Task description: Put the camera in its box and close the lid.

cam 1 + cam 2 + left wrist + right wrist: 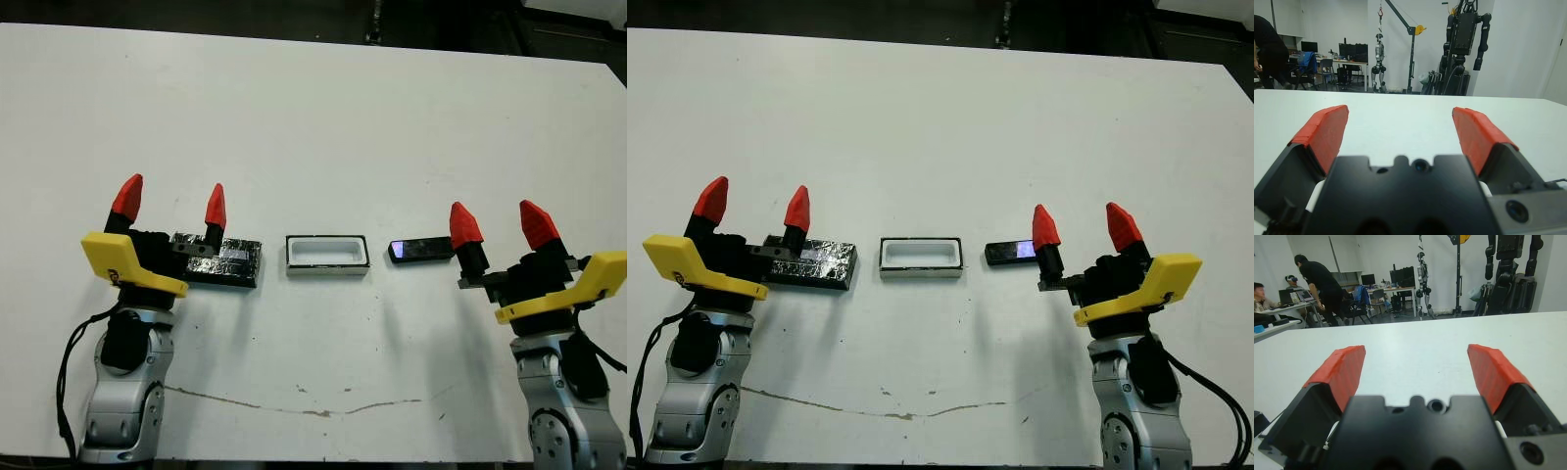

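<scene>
Red-tipped jaws of both grippers, left point(170, 203) and right point(501, 224), gape wide, holding nothing.

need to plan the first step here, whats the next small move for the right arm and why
Probably ease the right gripper toward the robot's left and down, so its open fingers straddle the camera. The camera lies loose on the table, just beside the gripper's inner finger, and the box sits open and empty between the camera and the lid, so nothing can be packed until the camera is grasped.

On your surface point(313, 117), one row: lid point(223, 261) at left, box point(326, 255) in the middle, camera point(421, 250) at right, each apart.
</scene>
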You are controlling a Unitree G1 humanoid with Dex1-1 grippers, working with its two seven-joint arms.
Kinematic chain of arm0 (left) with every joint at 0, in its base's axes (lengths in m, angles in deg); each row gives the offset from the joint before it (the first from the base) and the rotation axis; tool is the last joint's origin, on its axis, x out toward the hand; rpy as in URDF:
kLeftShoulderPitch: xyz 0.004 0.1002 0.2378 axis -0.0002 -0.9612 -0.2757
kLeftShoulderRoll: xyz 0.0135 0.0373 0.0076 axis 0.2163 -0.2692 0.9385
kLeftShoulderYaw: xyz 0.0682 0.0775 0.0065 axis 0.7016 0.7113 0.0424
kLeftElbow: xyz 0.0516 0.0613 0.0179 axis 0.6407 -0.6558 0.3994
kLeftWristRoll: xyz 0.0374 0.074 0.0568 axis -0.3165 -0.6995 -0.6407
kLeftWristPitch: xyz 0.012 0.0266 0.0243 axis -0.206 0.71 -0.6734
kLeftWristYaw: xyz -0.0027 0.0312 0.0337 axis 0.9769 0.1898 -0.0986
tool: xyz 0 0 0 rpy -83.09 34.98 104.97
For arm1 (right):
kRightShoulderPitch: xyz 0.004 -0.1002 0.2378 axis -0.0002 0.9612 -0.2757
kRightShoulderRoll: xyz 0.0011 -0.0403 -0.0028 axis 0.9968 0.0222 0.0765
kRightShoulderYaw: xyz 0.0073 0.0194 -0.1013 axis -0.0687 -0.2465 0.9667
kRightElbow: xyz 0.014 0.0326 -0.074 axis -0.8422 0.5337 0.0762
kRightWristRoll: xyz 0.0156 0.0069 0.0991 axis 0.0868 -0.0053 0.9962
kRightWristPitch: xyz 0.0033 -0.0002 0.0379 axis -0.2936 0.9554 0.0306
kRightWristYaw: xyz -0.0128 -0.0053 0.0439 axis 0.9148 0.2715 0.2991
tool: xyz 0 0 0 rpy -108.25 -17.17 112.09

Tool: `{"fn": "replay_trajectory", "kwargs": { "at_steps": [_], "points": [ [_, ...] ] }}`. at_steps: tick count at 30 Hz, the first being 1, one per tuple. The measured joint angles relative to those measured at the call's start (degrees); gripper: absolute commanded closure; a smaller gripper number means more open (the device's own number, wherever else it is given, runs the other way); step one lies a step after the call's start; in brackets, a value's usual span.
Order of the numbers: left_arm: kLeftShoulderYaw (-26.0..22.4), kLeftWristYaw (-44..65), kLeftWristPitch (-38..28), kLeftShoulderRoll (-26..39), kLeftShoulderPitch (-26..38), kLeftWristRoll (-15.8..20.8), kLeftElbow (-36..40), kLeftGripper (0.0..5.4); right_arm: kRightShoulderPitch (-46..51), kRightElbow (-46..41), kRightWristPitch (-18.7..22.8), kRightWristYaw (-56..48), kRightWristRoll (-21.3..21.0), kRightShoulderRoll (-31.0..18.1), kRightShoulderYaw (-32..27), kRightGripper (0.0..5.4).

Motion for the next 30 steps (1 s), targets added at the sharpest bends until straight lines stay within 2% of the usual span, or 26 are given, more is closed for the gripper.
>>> {"fn": "replay_trajectory", "kwargs": {
  "at_steps": [11,15,22,30],
  "points": [
    [-0.75,0.96,-2.5,0.29,0.11,-0.06,-2.41,0.0,0.18,-0.02,0.03,-0.04,0.28,0.14,0.73,0.01],
    [-0.35,0.92,-2.59,0.07,0.11,-0.16,-2.45,0.0,-0.57,0.69,0.03,-1.32,1.02,-1.55,-0.85,0.01],
    [0.08,0.74,-2.59,-0.19,0.09,-0.7,-2.32,0.0,-7.04,3.71,0.17,-7.25,1.3,-9.92,-3.92,0.01],
    [0.06,0.3,-2.5,-0.18,0.06,-0.85,-1.86,0.0,-19.41,14.36,2.44,-21.24,2.1,-22.9,-4.21,0.01]
  ]
}}
